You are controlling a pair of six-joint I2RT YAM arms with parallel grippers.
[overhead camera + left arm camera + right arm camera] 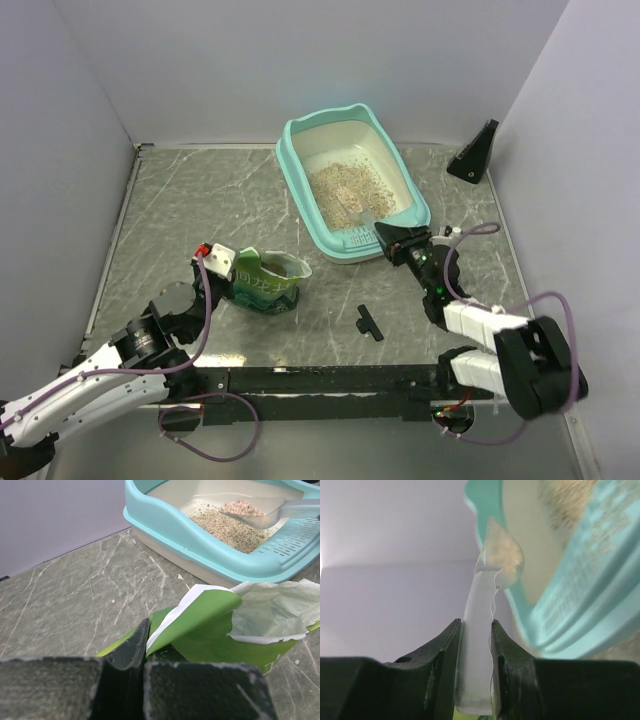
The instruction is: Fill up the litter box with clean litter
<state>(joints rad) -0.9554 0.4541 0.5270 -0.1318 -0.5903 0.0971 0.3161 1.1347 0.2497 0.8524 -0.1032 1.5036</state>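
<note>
The left pincer (145, 650) is pressed together on the edge of the open green bag (210, 625). The right pincer (476, 645) pinches a clear scoop (478, 607) by its handle, over the litter box (300, 165). The box sits far back on the surface (200, 200), with litter (345, 190) heaped inside.

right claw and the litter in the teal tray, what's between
A clear plastic scoop, gripped by the right claw, crossing the teal tray's rim; left wrist view shows it.

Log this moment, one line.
left gripper: shut on green bag; right gripper: shut on scoop, over litter box; clean litter: in box
</note>
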